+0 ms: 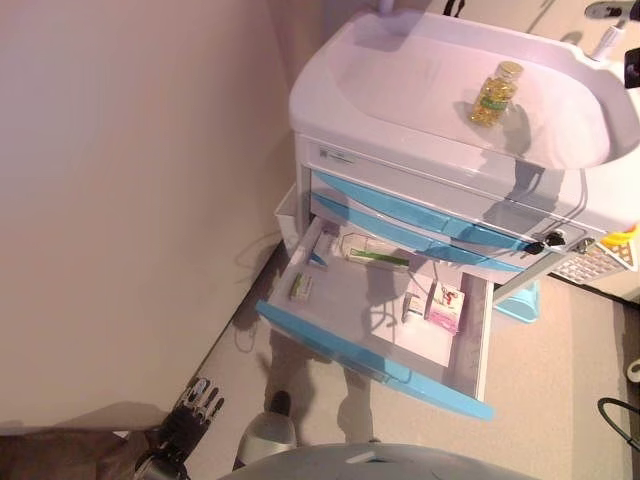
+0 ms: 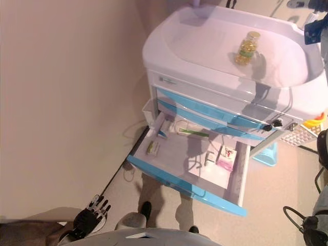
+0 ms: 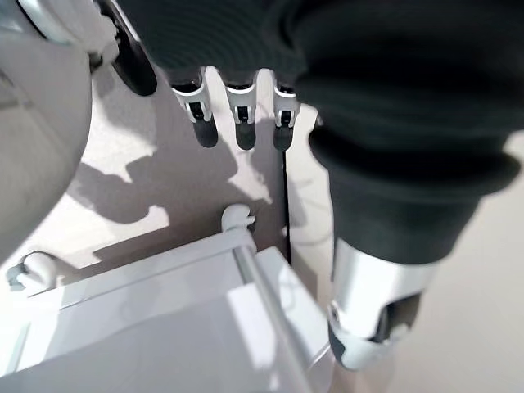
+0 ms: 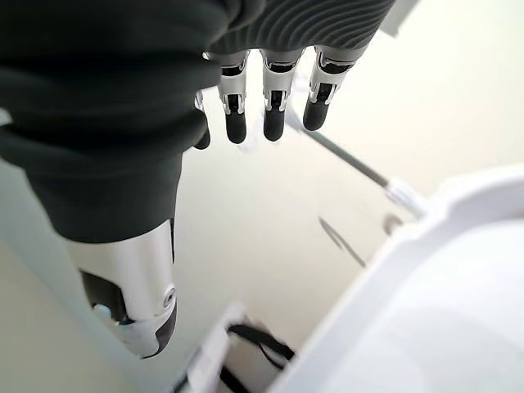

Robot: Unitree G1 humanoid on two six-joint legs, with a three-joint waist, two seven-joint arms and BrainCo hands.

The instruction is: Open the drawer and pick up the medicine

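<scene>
Bottom blue-fronted drawer [image 1: 370, 355] of the white cart [image 1: 420, 170] is pulled out. Inside: pink-white medicine box [image 1: 446, 306], small green box [image 1: 301, 287], long green-striped pack [image 1: 378, 257]. Yellow pill bottle [image 1: 495, 94] stands on the cart top. Left hand [image 1: 193, 408] hangs low, well below the drawer, fingers [image 3: 241, 123] straight, empty. Right hand [image 4: 123, 180] away from the drawer, fingers relaxed, holding nothing.

White cart top [image 1: 420, 80] with yellow bottle [image 1: 495, 93], standing upright
</scene>
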